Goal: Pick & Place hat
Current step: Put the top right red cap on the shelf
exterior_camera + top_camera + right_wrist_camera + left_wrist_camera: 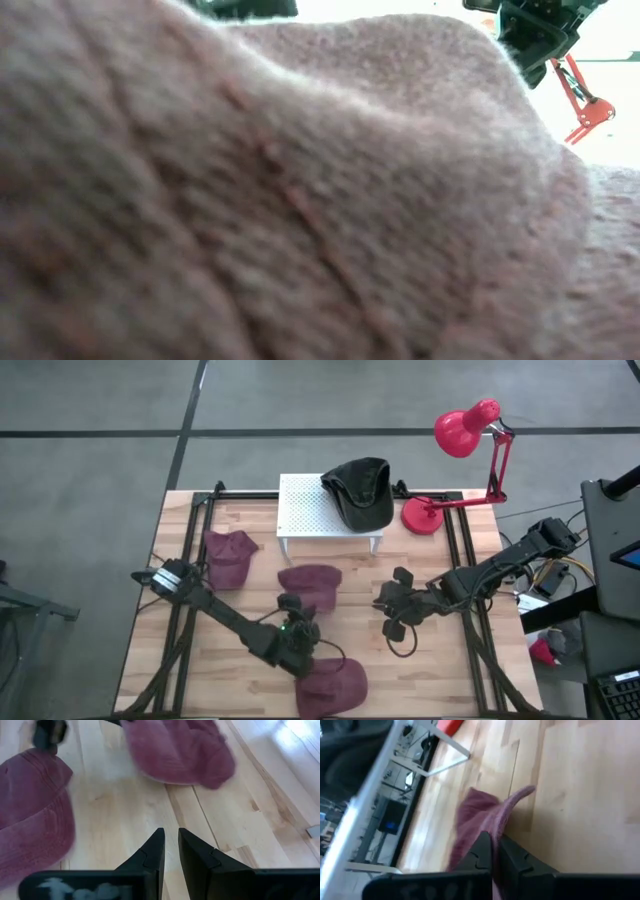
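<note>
Three maroon hats lie on the wooden table. One sits at the near edge (335, 688) and fills the low view (300, 200). Another is at the centre (312, 585) (180, 750), and a third is at the far left (230, 555). A dark hat (360, 490) rests on the white stand (300, 510). My left gripper (303, 650) (492, 855) is at the centre hat's near edge, shut on its cloth. My right gripper (388, 612) (171, 845) hovers over bare wood right of the centre hat, fingers almost together and holding nothing. My left gripper pinches a raised edge or fold of the centre maroon hat (494, 832) between its two fingers. One layer or several, I cannot tell. The cloth runs from the fingers down to the table, where the rest of the hat (475, 810) lies.
A red desk lamp (440, 515) stands at the far right beside the stand, and shows in the low view (585, 100). Black frame rails (190, 560) run along both sides of the table. Bare wood lies between the centre hat and my right gripper.
</note>
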Controlling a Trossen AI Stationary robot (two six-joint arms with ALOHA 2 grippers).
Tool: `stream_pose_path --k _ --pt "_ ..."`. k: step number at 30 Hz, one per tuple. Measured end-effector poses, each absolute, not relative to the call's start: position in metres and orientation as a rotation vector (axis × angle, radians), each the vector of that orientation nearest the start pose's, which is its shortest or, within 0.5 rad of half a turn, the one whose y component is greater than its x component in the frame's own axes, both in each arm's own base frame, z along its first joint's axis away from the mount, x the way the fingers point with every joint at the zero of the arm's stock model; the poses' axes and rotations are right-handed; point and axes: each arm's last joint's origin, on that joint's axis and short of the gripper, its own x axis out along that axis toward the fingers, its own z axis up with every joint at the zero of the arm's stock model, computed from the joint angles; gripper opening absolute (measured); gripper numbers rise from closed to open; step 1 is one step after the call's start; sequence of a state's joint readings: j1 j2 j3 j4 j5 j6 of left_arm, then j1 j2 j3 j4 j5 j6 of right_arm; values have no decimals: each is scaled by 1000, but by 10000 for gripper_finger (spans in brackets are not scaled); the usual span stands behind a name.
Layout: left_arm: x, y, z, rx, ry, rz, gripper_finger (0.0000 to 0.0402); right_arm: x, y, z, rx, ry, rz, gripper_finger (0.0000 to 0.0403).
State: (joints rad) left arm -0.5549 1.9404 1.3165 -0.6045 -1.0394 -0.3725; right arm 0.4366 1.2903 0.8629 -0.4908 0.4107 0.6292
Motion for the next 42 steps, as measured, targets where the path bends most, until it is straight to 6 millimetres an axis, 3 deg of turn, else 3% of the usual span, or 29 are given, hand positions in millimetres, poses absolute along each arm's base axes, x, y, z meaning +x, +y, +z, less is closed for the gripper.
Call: stream_pose_path --k 12,27,33,38,42 --pt "333 -212 250 650 621 610 4 232 96 234 209 811 -239 52" --pt "329 -218 324 968 585 678 4 229 94 232 183 853 -252 52" --pt "320 -198 350 1025 638 707 4 229 94 232 169 848 -258 52" --pt "316 -159 354 962 708 801 4 230 92 233 145 810 -310 52" --pt "321 -128 352 1037 806 844 4 230 91 233 136 783 -351 52"
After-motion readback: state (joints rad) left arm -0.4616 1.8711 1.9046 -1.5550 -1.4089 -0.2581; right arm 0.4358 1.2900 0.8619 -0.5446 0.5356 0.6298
